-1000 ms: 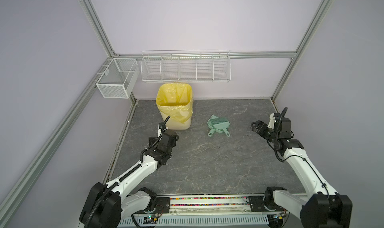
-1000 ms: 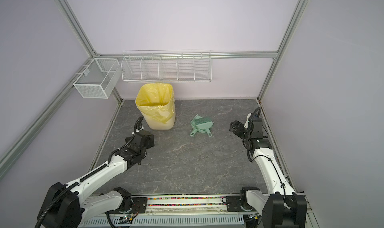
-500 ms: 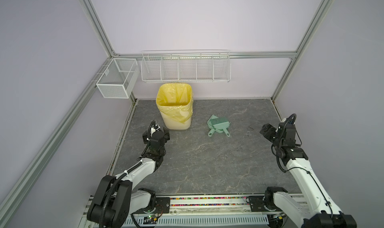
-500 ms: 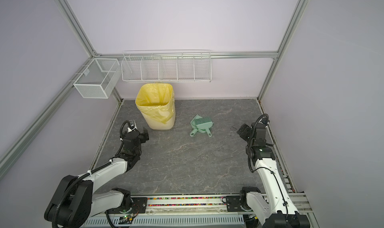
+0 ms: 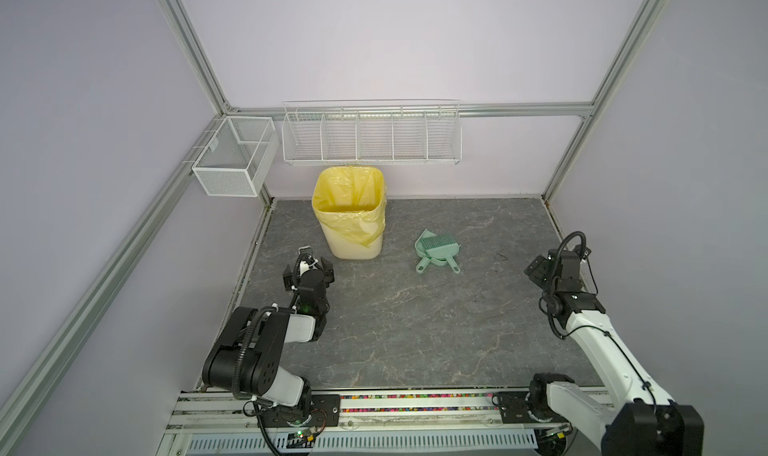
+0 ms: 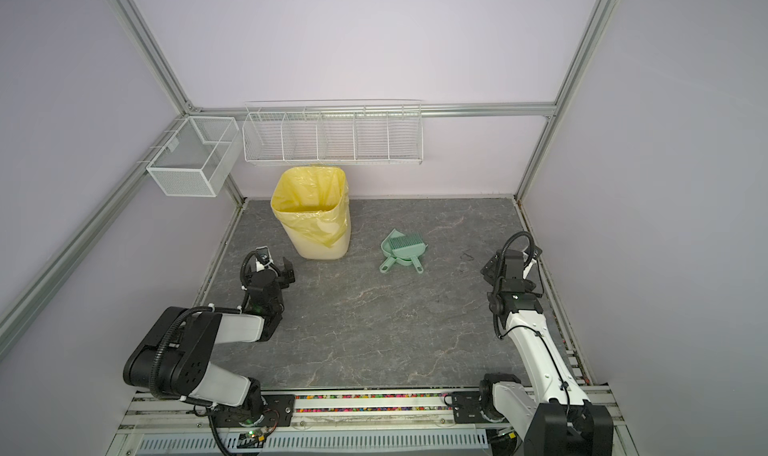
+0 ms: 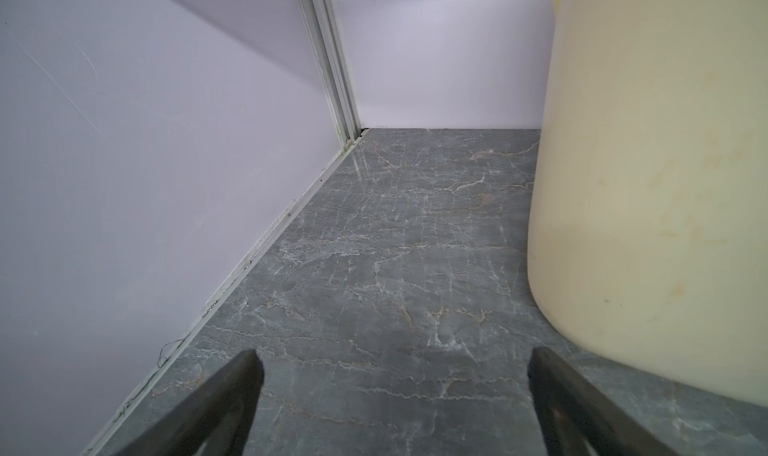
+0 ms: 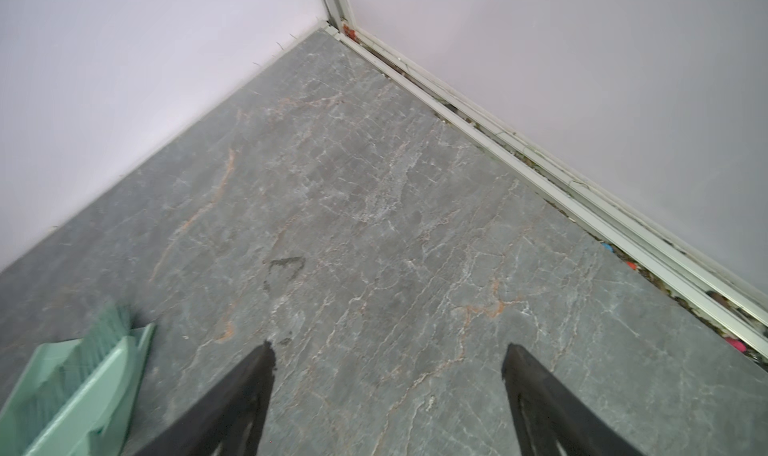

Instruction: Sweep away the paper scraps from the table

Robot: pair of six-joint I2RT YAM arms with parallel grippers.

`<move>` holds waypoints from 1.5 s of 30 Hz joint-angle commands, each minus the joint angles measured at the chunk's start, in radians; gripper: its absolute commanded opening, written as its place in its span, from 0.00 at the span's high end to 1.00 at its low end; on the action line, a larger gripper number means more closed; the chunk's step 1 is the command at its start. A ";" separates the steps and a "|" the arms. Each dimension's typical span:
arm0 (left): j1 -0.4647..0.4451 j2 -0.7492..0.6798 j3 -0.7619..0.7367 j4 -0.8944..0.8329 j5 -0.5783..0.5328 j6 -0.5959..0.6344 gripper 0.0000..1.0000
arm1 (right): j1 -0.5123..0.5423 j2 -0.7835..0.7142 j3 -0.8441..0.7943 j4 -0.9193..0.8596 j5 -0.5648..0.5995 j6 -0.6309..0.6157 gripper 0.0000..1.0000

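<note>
My left gripper (image 7: 392, 358) hangs low over the table (image 5: 415, 329) near its left edge. Its fingers (image 7: 232, 391) are spread wide, with only veined grey stone between them. My right gripper (image 8: 386, 350) sits over the table's right side, fingers a little less far apart and empty. Small coloured bits lie in the channel of the right rail (image 8: 540, 171), too small to tell what they are.

Farther in, near the middle, the mint dustpan (image 5: 424, 247) lies flat on the table with its brush (image 5: 443, 242) resting in it, both handles pointing toward me. To its left, just past my left gripper, stands the cream bin (image 5: 353, 242) with a yellow liner (image 5: 347, 192). Where the paper scraps are I cannot tell, since the bin's depth is hidden.

On the far wall hang a long wire basket (image 5: 372, 136) and, at the left corner, a mesh basket (image 5: 232, 163).
</note>
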 commanded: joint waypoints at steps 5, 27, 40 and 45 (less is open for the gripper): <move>0.014 -0.001 0.007 0.079 0.013 0.013 0.01 | -0.005 0.061 -0.029 0.081 0.098 -0.024 0.11; 0.076 0.063 0.008 0.114 0.098 -0.036 0.01 | 0.050 0.297 -0.163 0.510 0.314 -0.145 0.11; 0.076 0.063 0.007 0.112 0.098 -0.037 0.01 | 0.063 0.334 -0.324 0.978 0.401 -0.310 0.11; 0.076 0.064 0.008 0.112 0.099 -0.037 0.01 | 0.095 0.331 -0.324 0.987 0.399 -0.343 0.11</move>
